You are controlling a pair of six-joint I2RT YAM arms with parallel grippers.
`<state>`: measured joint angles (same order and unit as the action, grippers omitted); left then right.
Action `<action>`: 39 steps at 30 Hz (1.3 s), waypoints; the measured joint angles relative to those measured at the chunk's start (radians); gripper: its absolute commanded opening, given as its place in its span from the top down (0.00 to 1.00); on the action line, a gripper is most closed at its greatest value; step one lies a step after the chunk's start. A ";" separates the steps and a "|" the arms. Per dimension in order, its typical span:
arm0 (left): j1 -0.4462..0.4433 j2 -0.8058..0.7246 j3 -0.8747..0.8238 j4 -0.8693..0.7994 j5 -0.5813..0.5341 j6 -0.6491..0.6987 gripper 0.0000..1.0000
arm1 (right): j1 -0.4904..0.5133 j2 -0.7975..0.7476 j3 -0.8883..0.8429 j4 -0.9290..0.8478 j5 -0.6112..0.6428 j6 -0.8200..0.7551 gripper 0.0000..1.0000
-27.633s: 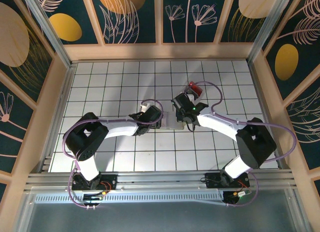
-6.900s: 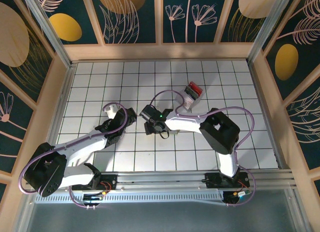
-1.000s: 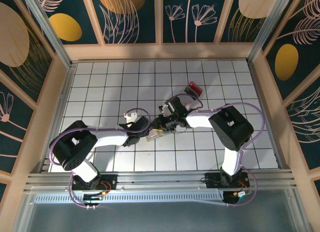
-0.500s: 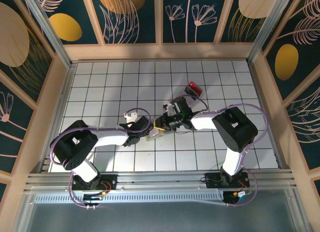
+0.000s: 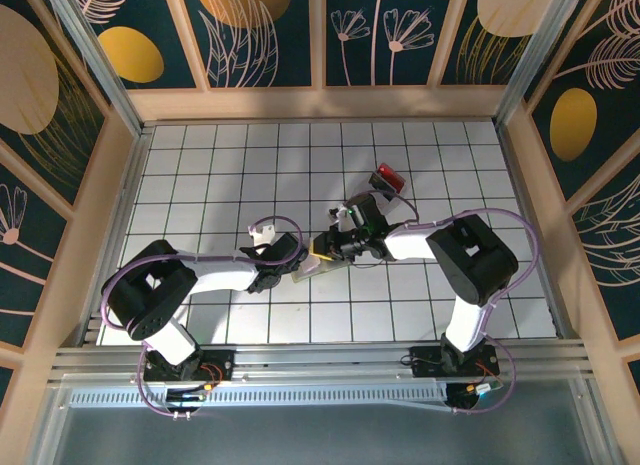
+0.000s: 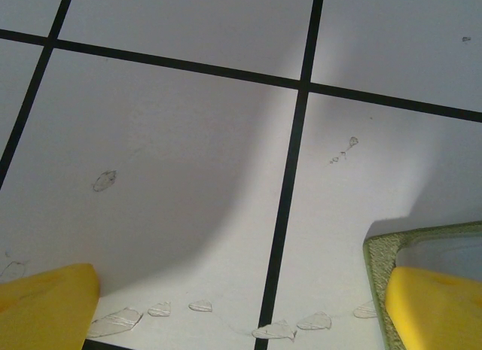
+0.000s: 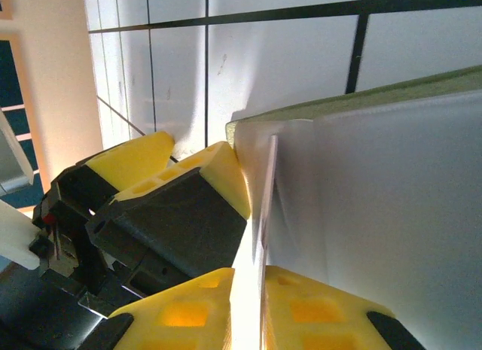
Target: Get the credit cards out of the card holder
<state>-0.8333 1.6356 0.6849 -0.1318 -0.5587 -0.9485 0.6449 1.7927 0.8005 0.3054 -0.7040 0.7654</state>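
- The holder point(image 5: 318, 268) lies open on the table point(image 5: 200, 185), its green rim point(image 6: 376, 248) framing a pale inside.
- In the right wrist view a thin pale sheet point(image 7: 260, 214) stands up edge-on from the holder's inside, with the green rim running behind it. I cannot tell whether it is a card or a leaf of the holder.
- The right gripper point(image 7: 252, 278) is at the holder's far-right side. Its yellow fingers point(image 7: 316, 312) are drawn almost together, pinching the sheet between them.
- The left gripper point(image 6: 241, 308) is at the holder's left edge, low over the table. Its jaws are spread wide and grip nothing.
- One of the left gripper's fingers point(image 6: 433, 305) is over the holder's pale inside, just past the rim. The other point(image 6: 45, 305) is over bare table, well to the left of the holder.
- The two grippers face each other across the holder, and the left one's yellow tips sit close beside the sheet.
- A small red thing point(image 5: 390, 177) lies on the table beyond the holder, up and to the right, apart from it.
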 measured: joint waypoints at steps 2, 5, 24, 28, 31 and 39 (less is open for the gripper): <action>0.000 0.001 0.001 0.000 0.000 0.000 0.01 | -0.005 -0.006 -0.003 -0.008 0.007 -0.001 0.86; 0.002 0.002 0.002 0.000 0.000 0.001 0.01 | -0.010 -0.008 -0.003 -0.024 0.021 -0.002 0.86; 0.078 0.050 0.040 0.045 -0.027 0.047 0.01 | -0.010 -0.063 0.003 -0.136 0.141 -0.058 0.93; 0.079 0.047 0.043 0.039 -0.026 0.057 0.01 | -0.010 -0.089 0.005 -0.161 0.178 -0.069 0.95; 0.086 0.031 0.042 0.018 -0.022 0.065 0.01 | -0.010 -0.105 0.009 -0.186 0.204 -0.080 0.95; 0.100 -0.050 0.040 -0.029 0.001 0.077 0.01 | -0.010 -0.153 0.022 -0.217 0.269 -0.087 0.96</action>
<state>-0.7330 1.5852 0.7254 -0.1612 -0.5579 -0.8719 0.6346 1.6398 0.8227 0.0887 -0.4355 0.6788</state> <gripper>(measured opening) 0.988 0.051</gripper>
